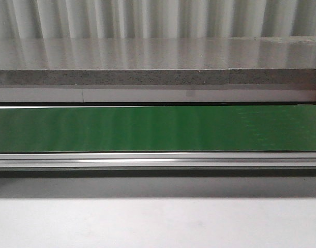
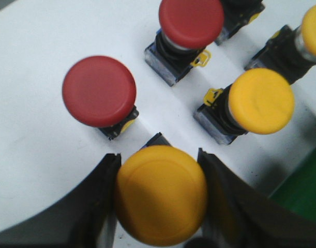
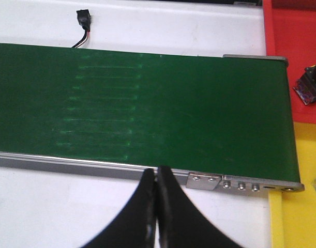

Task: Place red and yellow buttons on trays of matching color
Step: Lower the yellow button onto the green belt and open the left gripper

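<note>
In the left wrist view, my left gripper [image 2: 158,157] has its two black fingers pressed against both sides of a yellow button [image 2: 161,195] standing on the white table. Close by stand two red buttons [image 2: 99,91] [image 2: 191,21] and two more yellow buttons [image 2: 260,101] [image 2: 314,30]. In the right wrist view, my right gripper [image 3: 156,173] is shut and empty over the white table at the near edge of the green belt [image 3: 147,103]. The red tray [image 3: 292,26] and the yellow tray [image 3: 297,206] lie past the belt's end. Neither gripper shows in the front view.
The green conveyor belt [image 1: 158,129] with its metal rail [image 1: 158,160] runs across the front view, a grey ledge [image 1: 158,77] behind it. A dark button base [image 3: 310,82] sits on the red tray. A black connector with wires [image 3: 84,23] lies beyond the belt.
</note>
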`<move>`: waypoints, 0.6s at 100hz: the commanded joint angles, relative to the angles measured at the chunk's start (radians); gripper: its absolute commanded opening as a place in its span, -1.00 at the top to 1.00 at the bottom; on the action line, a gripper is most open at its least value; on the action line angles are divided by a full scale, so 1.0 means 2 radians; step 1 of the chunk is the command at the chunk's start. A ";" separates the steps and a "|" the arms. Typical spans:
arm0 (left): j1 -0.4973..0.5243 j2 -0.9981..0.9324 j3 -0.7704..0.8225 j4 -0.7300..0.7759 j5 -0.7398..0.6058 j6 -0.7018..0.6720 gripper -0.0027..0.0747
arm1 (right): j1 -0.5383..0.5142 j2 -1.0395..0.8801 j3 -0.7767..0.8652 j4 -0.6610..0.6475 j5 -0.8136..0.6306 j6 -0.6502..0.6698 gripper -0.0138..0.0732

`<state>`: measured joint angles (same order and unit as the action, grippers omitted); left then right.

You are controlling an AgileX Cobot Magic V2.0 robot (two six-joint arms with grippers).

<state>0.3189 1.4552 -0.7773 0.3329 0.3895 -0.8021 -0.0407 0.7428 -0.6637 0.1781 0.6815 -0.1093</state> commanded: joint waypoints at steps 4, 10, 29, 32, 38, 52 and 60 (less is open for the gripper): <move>-0.005 -0.062 -0.013 0.001 -0.012 0.011 0.98 | 0.000 -0.003 -0.012 0.002 -0.027 -0.003 0.84; -0.012 -0.084 -0.015 0.001 -0.012 0.030 0.98 | 0.000 -0.003 -0.012 0.002 -0.027 -0.003 0.84; -0.065 -0.112 -0.072 -0.008 0.056 0.121 0.98 | 0.000 -0.003 -0.012 0.002 -0.027 -0.003 0.84; -0.074 -0.111 -0.084 -0.014 0.069 0.137 0.98 | 0.000 -0.003 -0.012 0.002 -0.027 -0.003 0.84; -0.092 -0.106 -0.109 -0.030 0.088 0.163 0.98 | 0.000 -0.003 -0.012 0.002 -0.027 -0.003 0.84; -0.132 -0.077 -0.157 -0.067 0.127 0.226 0.98 | 0.000 -0.003 -0.012 0.002 -0.027 -0.003 0.84; -0.149 -0.051 -0.176 -0.077 0.147 0.251 0.98 | 0.000 -0.003 -0.012 0.002 -0.027 -0.003 0.84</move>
<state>0.0537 1.3347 -1.0645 0.2021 0.6817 -0.3567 -0.0407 0.7428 -0.6637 0.1781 0.6815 -0.1093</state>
